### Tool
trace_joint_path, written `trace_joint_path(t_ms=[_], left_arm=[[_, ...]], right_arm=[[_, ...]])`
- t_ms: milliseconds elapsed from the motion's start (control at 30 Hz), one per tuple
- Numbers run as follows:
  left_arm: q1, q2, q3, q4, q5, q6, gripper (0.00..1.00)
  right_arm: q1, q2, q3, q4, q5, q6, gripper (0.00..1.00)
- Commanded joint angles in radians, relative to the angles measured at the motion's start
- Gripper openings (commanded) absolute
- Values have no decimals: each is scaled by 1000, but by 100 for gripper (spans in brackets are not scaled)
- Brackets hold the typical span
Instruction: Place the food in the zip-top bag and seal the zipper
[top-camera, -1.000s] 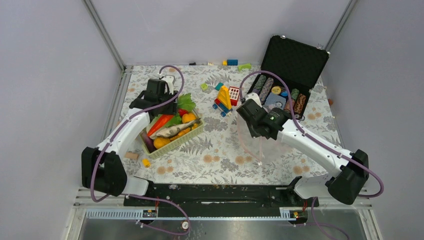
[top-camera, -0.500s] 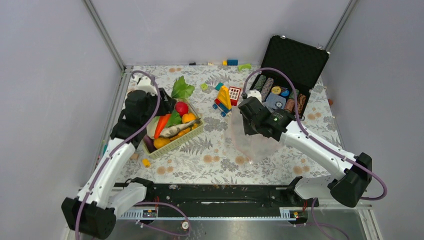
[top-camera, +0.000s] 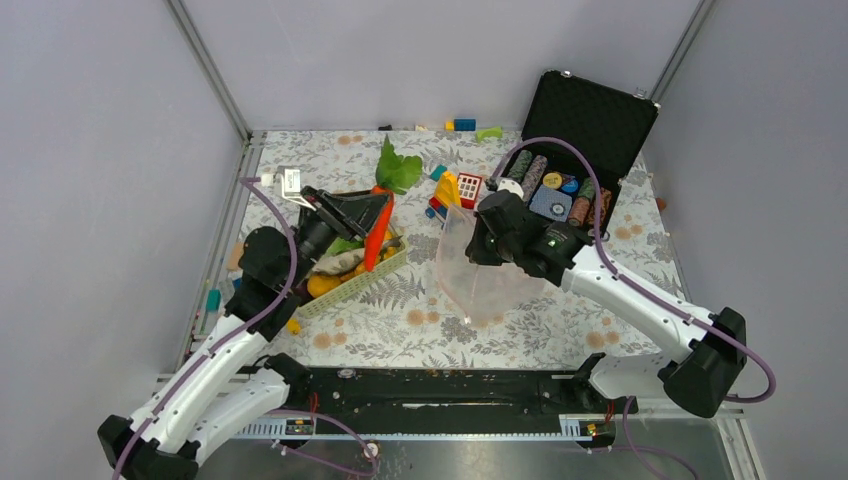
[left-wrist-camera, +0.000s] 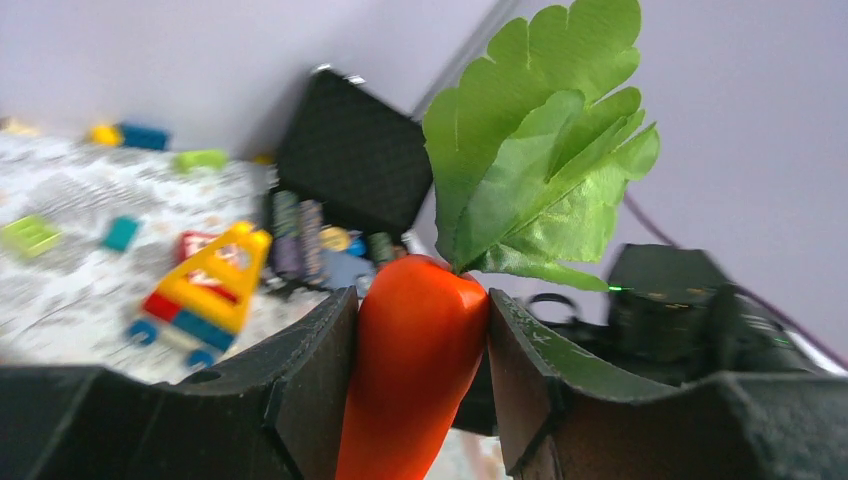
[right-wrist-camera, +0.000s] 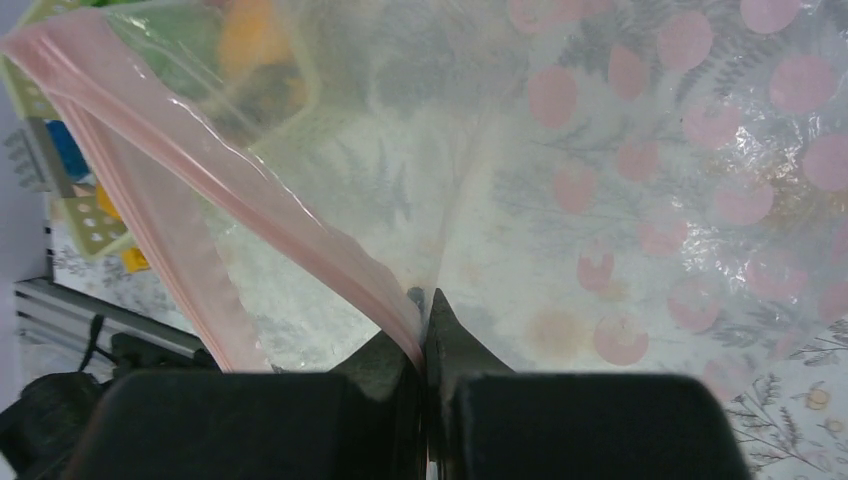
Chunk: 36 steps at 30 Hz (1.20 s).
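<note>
My left gripper (top-camera: 378, 212) (left-wrist-camera: 420, 330) is shut on the orange carrot (top-camera: 376, 238) (left-wrist-camera: 410, 370), holding it above the basket's right end. The carrot's green top (top-camera: 397, 170) points to the far side. More food (top-camera: 324, 284) lies in the pale green basket (top-camera: 392, 262). The clear zip-top bag (top-camera: 485, 285) (right-wrist-camera: 620, 180) stands right of the basket with its mouth turned left. My right gripper (top-camera: 477, 240) (right-wrist-camera: 425, 312) is shut on the bag's pink zipper (top-camera: 440, 262) (right-wrist-camera: 190, 165) at the mouth edge.
An open black case (top-camera: 590, 115) with poker chip stacks stands at the back right. Coloured building blocks (top-camera: 448, 196) sit just behind the bag, with more blocks (top-camera: 464, 125) along the far edge. Small loose pieces (top-camera: 292, 325) lie near the basket's front left.
My left gripper has lifted the carrot out of the basket and swung it right toward the bag. My right gripper has raised the bag and turned its mouth leftward.
</note>
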Motion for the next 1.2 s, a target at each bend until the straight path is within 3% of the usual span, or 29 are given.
trace_joint_path(t_ms=[0, 300, 633, 900, 1167], left_arm=[[-99, 11, -15, 312, -3, -67, 0], [-244, 181, -1, 690, 73, -69, 0], [-299, 363, 3, 984, 116, -98, 0], [-315, 436, -6, 1076, 116, -70, 0], [-326, 406, -41, 937, 109, 90, 0]], right_arm=[[-5, -53, -19, 80, -52, 86, 2], [-5, -100, -80, 182, -140, 155, 2], [-5, -134, -106, 225, -176, 173, 2], [-5, -166, -109, 230, -186, 175, 2], [-5, -238, -97, 229, -225, 157, 4]])
